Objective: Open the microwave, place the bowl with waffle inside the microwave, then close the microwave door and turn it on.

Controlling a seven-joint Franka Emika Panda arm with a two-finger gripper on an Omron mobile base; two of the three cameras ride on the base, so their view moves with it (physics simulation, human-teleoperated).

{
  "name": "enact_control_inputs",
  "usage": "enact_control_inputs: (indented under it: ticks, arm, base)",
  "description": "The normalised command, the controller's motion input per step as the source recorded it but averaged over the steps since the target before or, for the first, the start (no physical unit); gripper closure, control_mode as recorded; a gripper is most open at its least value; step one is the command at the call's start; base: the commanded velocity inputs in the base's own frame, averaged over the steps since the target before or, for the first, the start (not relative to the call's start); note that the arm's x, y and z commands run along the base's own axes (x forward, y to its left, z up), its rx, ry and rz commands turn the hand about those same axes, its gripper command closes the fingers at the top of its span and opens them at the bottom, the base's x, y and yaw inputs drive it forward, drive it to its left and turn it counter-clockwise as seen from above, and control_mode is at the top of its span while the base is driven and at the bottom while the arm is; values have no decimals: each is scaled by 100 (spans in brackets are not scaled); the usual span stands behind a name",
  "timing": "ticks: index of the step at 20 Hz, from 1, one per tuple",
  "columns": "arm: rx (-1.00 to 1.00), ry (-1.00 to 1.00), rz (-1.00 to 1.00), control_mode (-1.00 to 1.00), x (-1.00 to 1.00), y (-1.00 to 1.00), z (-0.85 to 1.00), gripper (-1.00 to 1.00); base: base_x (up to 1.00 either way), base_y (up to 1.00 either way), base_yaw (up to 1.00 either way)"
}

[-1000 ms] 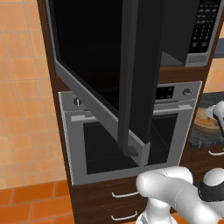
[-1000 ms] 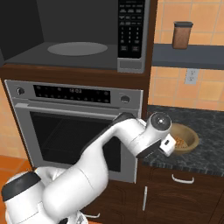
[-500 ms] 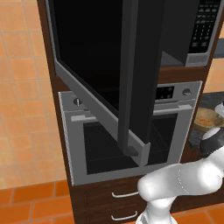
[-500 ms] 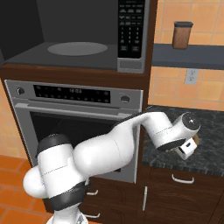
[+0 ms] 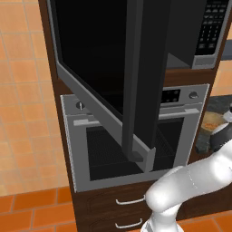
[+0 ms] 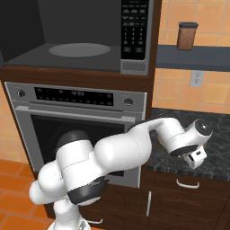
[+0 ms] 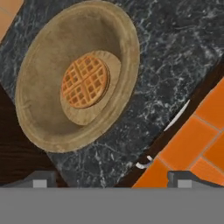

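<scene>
Hand view: bowl [image 7: 76, 74] with waffle [image 7: 84, 81] sits on dark surface [image 7: 175, 57] | door [image 5: 108, 68] open | fingers [image 7: 109, 178] wide, empty | step: reaching bowl | next: lower, straddle rim, close.

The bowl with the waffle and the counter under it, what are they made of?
The bowl with waffle looks like matte wood: tan-brown with faint grain and no shine, though it could be brown pottery. The counter looks like polished dark stone, maybe granite or marble: near-black with pale veins and speckles.
</scene>
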Motion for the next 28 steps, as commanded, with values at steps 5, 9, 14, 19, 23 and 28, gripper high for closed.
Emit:
enact_control_inputs:
  ticks: [5, 9, 14, 19, 23, 28]
  arm:
    - [7, 0, -30, -100, 24, -9, -40, -100]
    - [12, -2, -20, -100, 22, -5, -7, -100]
    - [6, 3, -9, -100, 19, -3, -25, -100]
    - [6, 5, -7, -100, 18, -5, -23, -100]
    - [10, 1, -4, -100, 26, -1, -17, -100]
    - [8, 3, -5, -100, 20, -1, -24, -100]
  base:
    - [0, 0, 0]
    - [0, 0, 0]
    - [0, 0, 0]
    - [0, 0, 0]
    - [0, 0, 0]
    - [0, 0, 0]
